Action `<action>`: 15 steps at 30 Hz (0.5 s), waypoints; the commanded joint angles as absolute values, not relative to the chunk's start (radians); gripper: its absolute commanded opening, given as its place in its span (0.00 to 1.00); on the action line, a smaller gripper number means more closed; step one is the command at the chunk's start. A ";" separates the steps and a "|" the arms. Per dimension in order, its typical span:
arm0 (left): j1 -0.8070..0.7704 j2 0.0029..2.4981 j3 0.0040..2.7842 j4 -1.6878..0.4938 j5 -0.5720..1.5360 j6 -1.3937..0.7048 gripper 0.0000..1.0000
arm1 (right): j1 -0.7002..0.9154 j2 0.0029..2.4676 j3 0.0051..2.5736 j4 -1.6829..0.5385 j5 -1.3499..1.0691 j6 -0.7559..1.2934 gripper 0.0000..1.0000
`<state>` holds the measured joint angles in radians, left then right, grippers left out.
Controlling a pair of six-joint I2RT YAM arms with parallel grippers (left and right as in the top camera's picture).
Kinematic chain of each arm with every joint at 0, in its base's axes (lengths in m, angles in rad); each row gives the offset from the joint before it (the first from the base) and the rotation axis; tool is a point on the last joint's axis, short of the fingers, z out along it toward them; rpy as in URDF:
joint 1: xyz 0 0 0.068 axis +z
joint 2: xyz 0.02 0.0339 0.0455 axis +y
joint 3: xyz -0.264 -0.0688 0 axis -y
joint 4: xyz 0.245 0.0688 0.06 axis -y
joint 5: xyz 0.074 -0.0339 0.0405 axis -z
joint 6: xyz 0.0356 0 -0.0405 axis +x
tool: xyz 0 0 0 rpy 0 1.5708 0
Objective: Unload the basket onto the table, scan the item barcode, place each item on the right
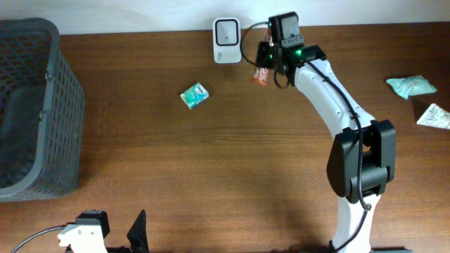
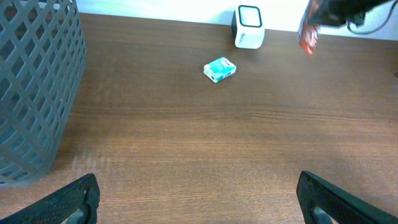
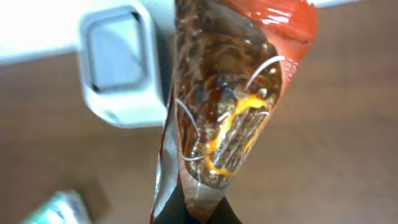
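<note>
Red snack packet (image 3: 230,106) tight in the right gripper (image 1: 264,65), seemingly just beside scanner (image 1: 226,31).

This looks like a pretend shop checkout on a brown wooden table (image 1: 211,154). A small white scanner (image 1: 226,31) stands at the back edge, like the one at a till. A gray shopping basket (image 1: 42,105) sits at the left edge. There are little snack packs too: a red snack bag (image 1: 261,74), a green pack (image 1: 195,95), and more packs (image 1: 411,86) by the right edge. A white robot arm (image 1: 330,91) does the work.

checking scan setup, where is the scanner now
In the overhead view the white scanner stands at the table's far edge, just left of the right gripper's red packet.
</note>
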<state>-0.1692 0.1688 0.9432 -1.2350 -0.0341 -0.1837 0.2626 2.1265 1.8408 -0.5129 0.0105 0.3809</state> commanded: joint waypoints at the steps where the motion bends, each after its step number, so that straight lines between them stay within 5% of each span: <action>1: -0.167 0.162 0.941 -1.233 -0.041 -0.187 0.99 | 0.277 2.130 1.850 -0.372 -0.066 0.436 0.04; 7: -0.167 0.162 0.941 -1.233 -0.041 -0.187 0.99 | 0.337 2.140 1.853 -0.172 0.013 0.413 0.04; 15: -0.167 0.162 0.941 -1.233 -0.041 -0.187 0.99 | 0.348 2.257 2.021 -0.207 0.034 0.371 0.04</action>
<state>-0.1692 0.1688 0.9432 -1.2346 -0.0341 -0.1837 0.3534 2.1891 1.9347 -0.1936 0.0048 0.3882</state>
